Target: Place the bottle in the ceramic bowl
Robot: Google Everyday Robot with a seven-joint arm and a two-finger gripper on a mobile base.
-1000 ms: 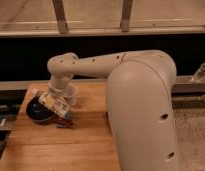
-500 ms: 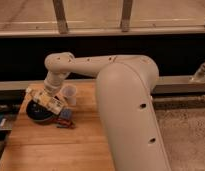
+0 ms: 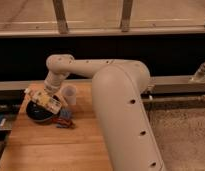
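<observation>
The gripper [image 3: 45, 98] is seen at the left of the wooden table [image 3: 56, 150], hanging low over the far-right part of the ceramic bowl [image 3: 35, 113], at the end of the large white arm [image 3: 116, 100] that reaches across from the right. What looks like the bottle [image 3: 42, 98] is carried there, lying tilted with one pale end toward the upper left and the other toward the lower right, above the bowl's rim; whether it touches the bowl cannot be told. Whether the pincer is clamped on it or already parted cannot be made out, since the tips are hidden among the bottle and the wrist. Just beside the wrist, to the right, a translucent plastic cup [image 3: 69, 94] stands upright on the table, and just beside the bowl, at its lower right, a small blue and red object [image 3: 63, 118] is lying flat. The step in hand is judged to be the placing itself: the bottle has been brought over the bowl but is not yet seen resting inside. For the next move a short descent toward the bowl's middle would be called for, then a release, with the bottle kept low so that it does not roll off the rim, and with the withdrawal steered away from the cup.
</observation>
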